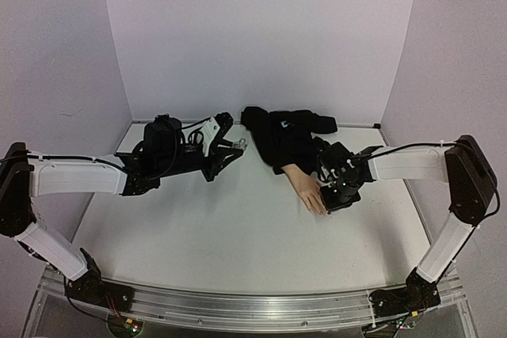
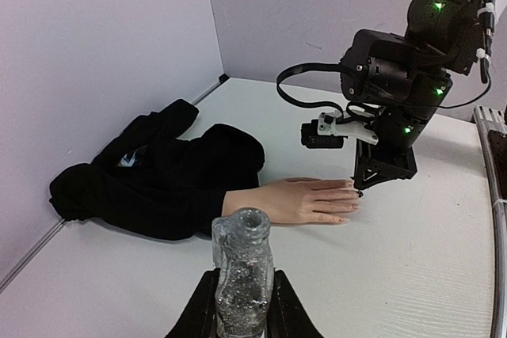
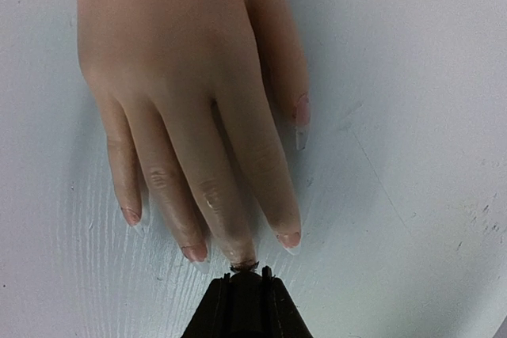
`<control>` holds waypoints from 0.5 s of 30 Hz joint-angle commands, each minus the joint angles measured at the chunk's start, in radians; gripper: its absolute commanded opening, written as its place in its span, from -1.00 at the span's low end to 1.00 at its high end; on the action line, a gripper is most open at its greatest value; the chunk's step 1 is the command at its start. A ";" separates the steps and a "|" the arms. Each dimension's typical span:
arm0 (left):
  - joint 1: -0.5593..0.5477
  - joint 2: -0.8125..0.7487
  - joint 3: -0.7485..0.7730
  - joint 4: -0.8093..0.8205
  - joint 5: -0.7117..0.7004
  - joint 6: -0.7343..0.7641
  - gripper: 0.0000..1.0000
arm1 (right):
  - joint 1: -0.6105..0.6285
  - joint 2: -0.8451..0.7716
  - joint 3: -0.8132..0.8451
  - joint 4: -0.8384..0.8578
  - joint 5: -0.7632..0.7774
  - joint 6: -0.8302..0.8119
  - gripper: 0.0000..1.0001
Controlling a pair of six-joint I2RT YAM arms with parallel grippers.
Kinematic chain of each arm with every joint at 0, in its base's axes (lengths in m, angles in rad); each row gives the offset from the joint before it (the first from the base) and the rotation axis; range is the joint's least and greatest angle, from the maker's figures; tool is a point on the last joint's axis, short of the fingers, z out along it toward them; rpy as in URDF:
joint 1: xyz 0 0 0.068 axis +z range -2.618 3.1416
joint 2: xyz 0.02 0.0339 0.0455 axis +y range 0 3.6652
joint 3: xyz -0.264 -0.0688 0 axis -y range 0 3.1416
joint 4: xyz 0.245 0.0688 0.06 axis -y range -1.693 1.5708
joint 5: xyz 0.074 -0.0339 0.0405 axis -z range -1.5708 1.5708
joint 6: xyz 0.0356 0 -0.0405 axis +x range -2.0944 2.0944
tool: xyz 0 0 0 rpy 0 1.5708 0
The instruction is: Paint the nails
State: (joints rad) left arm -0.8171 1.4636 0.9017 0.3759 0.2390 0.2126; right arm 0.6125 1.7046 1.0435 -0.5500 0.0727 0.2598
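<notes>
Two arms share the white table (image 1: pixel 238 227), reaching inward from either side. Near the back wall lies a crumpled black sleeve (image 1: pixel 277 136), and from it the mannequin hand (image 3: pixel 182 77) stretches out flat, palm down. The left gripper (image 2: pixel 242 310) is clamped on the base of an uncapped, glitter-flecked clear bottle (image 2: pixel 242 263), which appears upright and is well apart from the hand. The right gripper (image 3: pixel 244 286) is pinched almost closed on a dark brush (image 3: pixel 244 265), whose tip touches the very end of the middle finger. The nails (image 3: pixel 289 238) are at the fingertips, pale and glossy. The middle one is largely hidden under the brush, so I cannot tell how much colour it has. The contact is right at the fingertip's edge, so a small sideways drift would likely smear polish onto skin or the table. Nothing visibly anchors the hand, so too much downward pressure could push it and throw off the stroke. Any tilt of the left wrist risks spilling polish from the open bottle.
</notes>
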 commanded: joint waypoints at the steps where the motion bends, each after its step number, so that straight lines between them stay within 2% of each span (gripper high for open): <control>1: 0.006 -0.042 -0.001 0.043 -0.008 0.011 -1.00 | 0.004 0.006 0.026 0.000 0.038 0.021 -1.00; 15: 0.007 -0.051 -0.006 0.040 -0.011 0.013 -1.00 | 0.010 0.029 0.043 -0.023 0.003 0.024 -1.00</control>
State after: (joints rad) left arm -0.8169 1.4553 0.9005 0.3759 0.2388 0.2127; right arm 0.6132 1.7183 1.0474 -0.5536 0.0637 0.2676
